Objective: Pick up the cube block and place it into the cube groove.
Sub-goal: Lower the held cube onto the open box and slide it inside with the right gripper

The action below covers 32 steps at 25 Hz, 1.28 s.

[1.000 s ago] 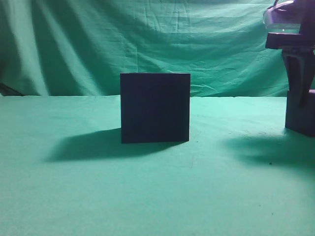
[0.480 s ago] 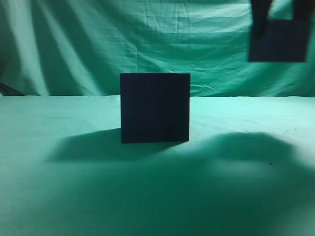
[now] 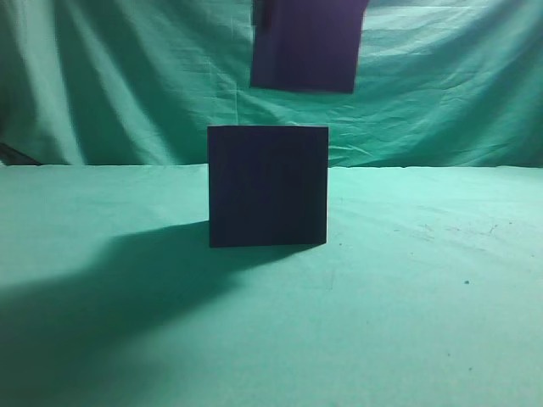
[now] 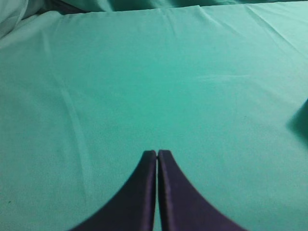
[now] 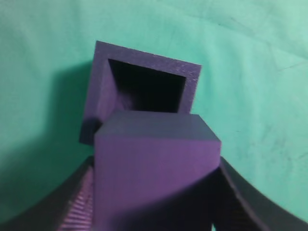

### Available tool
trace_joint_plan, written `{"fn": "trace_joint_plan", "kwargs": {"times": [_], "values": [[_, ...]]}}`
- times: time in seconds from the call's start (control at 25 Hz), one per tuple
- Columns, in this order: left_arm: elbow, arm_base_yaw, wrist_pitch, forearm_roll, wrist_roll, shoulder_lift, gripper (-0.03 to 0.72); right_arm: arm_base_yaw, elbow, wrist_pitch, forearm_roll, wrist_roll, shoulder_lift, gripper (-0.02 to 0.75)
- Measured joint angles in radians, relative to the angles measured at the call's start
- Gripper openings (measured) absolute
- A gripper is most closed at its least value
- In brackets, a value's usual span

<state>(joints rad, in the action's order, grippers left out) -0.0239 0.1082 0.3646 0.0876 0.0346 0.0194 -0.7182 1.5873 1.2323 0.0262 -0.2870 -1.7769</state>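
The cube groove (image 3: 267,186) is a large dark box on the green cloth at mid table. In the right wrist view its open top (image 5: 144,86) faces up. The purple cube block (image 3: 305,47) hangs in the air above the box, slightly right of its middle. My right gripper (image 5: 156,192) is shut on the cube block (image 5: 154,168), with a finger on each side; its fingers are cut off at the top edge of the exterior view. My left gripper (image 4: 157,154) is shut and empty over bare cloth.
Green cloth (image 3: 407,322) covers the table and a green curtain (image 3: 110,76) hangs behind. A wide shadow (image 3: 93,297) lies on the cloth left of the box. A dark edge (image 4: 302,120) shows at the right of the left wrist view.
The cube block was lifted off the cloth at the far right and carried up and left. It now hangs above the box. The shadow moved from right to left.
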Motion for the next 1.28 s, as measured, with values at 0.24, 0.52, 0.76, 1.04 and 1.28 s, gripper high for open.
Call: {"fn": "trace_joint_plan", "kwargs": {"times": [0.24,0.52,0.76,1.04,1.28], "values": [[0.000,0.000,0.000,0.000,0.000,0.000,0.000,-0.015,0.000,-0.052,0.009,-0.078,-0.038,0.438],[0.000,0.000,0.000,0.000,0.000,0.000,0.000,-0.015,0.000,-0.106,0.023,-0.108,-0.049,0.438],[0.000,0.000,0.000,0.000,0.000,0.000,0.000,-0.015,0.000,-0.119,0.029,-0.115,-0.069,0.438],[0.000,0.000,0.000,0.000,0.000,0.000,0.000,-0.015,0.002,-0.128,0.018,-0.117,-0.096,0.438],[0.000,0.000,0.000,0.000,0.000,0.000,0.000,-0.015,0.002,-0.113,-0.005,-0.119,-0.097,0.438]]}}
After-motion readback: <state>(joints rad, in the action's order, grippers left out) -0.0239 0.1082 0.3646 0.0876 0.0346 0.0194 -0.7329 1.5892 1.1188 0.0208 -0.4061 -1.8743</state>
